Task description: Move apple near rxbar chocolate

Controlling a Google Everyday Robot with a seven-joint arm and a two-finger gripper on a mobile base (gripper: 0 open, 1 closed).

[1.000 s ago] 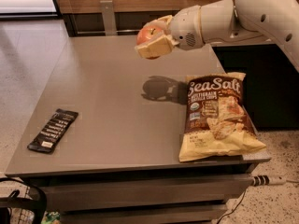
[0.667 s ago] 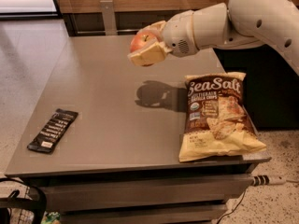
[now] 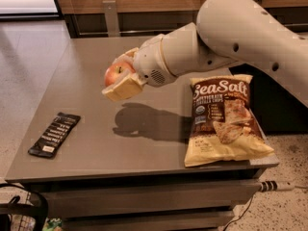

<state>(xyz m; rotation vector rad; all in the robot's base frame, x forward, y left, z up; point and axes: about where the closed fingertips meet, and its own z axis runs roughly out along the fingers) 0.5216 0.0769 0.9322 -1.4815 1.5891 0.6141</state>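
Only one camera view here, so here goes. My gripper [image 3: 123, 75] is clamped around the small round red-orange apple [image 3: 114, 74], one pale finger on each side of it, and it's hanging in the air above the middle of the grey worktop [image 3: 91, 57], not touching it. Compared with a second ago the arm has swung away from the back edge, coming forward and towards the left edge, and its shadow [image 3: 144, 121] has slid along with it. I reckon that means the carry is well underway.

The flat black rxbar chocolate wrapper with white lettering [image 3: 54, 134] lies by the front-left corner, well apart from the apple, so there's more travel and a set-down left.

Container-wise, only the big brown-and-yellow Sea Salt chip bag [image 3: 224, 121] lies at the front-right corner. It looks sealed, so I can't see inside.
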